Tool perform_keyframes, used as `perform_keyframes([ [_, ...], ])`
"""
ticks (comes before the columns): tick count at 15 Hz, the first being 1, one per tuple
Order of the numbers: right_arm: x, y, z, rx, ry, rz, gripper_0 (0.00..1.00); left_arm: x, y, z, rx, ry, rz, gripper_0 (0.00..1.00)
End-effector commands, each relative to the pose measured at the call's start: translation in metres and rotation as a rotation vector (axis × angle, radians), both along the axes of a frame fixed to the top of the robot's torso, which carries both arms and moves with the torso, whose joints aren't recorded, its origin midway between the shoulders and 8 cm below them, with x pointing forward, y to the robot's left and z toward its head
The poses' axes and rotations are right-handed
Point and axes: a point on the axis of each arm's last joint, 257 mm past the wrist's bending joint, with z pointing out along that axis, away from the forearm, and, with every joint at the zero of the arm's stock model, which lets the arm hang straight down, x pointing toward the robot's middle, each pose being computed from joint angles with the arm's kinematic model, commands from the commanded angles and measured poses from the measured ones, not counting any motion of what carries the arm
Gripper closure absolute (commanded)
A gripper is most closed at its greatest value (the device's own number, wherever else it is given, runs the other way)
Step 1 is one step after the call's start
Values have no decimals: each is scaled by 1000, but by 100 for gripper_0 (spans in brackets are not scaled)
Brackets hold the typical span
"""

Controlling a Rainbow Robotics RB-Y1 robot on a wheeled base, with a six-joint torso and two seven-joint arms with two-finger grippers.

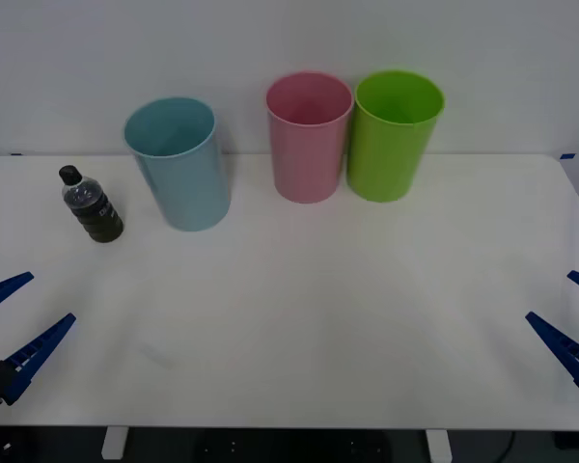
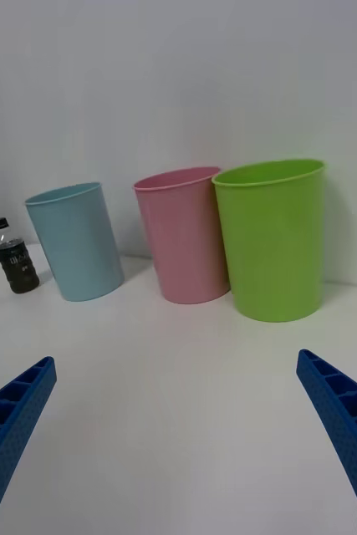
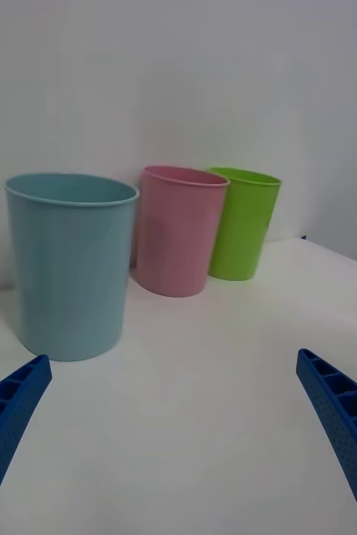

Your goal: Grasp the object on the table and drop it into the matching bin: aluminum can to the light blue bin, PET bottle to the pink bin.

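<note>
A small dark PET bottle (image 1: 92, 205) (image 2: 14, 261) with a black cap stands upright on the white table (image 1: 299, 318) at the far left, just left of the light blue bin (image 1: 179, 162) (image 2: 76, 242) (image 3: 69, 263). The pink bin (image 1: 309, 135) (image 2: 184, 236) (image 3: 178, 230) stands at the back centre. My left gripper (image 1: 10, 328) (image 3: 174, 443) hangs open near the front left edge, well short of the bottle. Open too, my right gripper (image 1: 571, 318) (image 2: 174, 443) sits at the front right edge, nothing between its fingers.
A lime green bin (image 1: 394, 135) (image 2: 272, 238) (image 3: 243, 221) stands touching the pink bin's right side. All three bins line the table's back edge before a white wall. The wide middle and front of the tabletop lie bare.
</note>
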Motion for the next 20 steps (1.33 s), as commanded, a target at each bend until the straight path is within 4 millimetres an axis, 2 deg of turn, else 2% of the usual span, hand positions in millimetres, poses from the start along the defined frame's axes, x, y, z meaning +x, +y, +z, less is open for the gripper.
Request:
perform_keyframes([
  [1, 0, 0, 0, 0, 0, 0, 0, 0, 0, 0, 0, 0, 0, 0],
  [3, 0, 0, 0, 0, 0, 0, 0, 8, -3, 11, -25, -33, 7, 0],
  [7, 0, 0, 0, 0, 0, 0, 0, 12, 2, 12, -20, -31, 21, 0],
  [16, 0, 0, 0, 0, 0, 0, 0, 53, 28, -26, 98, 51, 206, 0],
  [20, 0, 0, 0, 0, 0, 0, 0, 70, 37, -43, 100, 88, 298, 0],
])
